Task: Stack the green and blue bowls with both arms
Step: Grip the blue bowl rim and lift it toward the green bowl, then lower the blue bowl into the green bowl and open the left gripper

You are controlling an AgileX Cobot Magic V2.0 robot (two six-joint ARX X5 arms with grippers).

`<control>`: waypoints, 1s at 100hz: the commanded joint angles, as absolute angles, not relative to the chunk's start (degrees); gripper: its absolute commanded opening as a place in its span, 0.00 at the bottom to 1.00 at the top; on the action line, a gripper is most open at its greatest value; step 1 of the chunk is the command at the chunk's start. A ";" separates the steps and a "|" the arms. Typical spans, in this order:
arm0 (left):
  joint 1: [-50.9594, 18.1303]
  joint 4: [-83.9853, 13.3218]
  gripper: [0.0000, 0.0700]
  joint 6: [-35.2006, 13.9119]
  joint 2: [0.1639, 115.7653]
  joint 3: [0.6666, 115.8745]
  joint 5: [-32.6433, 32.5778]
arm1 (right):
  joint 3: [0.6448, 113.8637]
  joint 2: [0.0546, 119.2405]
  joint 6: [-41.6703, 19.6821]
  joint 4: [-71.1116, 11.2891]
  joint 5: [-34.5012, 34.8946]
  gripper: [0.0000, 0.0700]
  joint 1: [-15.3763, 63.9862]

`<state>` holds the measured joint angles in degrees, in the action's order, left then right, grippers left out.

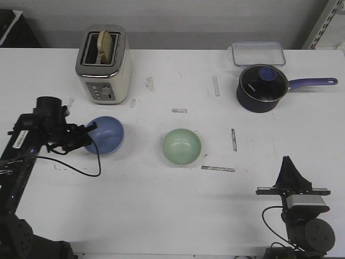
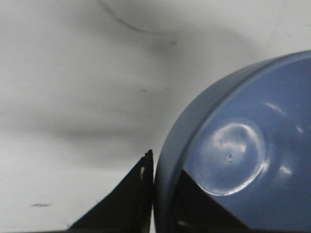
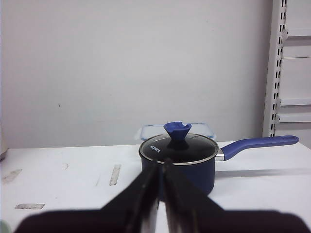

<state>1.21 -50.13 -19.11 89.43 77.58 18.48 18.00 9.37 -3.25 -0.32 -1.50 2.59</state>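
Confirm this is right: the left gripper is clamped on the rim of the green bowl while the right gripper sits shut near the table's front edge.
Not quite. The left gripper is clamped on the blue bowl, as the left wrist view shows; the green bowl sits untouched. The right gripper is indeed shut.

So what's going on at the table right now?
The left gripper has its fingers pinched on the rim of the blue bowl, one inside and one outside. The green bowl sits alone mid-table, untouched. The right gripper is parked near the table's front edge, shut and empty, pointing toward the lidded saucepan. Nothing is stacked yet.
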 commanded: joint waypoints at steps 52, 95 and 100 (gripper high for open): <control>-30.50 -19.18 0.01 -32.42 97.03 78.98 25.02 | 18.33 9.32 -3.77 0.45 -1.48 0.01 2.66; -32.10 -18.11 0.13 -36.71 98.91 79.00 22.04 | 18.33 9.32 -3.77 0.45 -1.48 0.01 2.66; -32.12 -18.13 0.13 -36.69 98.91 79.00 22.04 | 18.33 9.32 -3.77 0.43 -1.48 0.01 2.66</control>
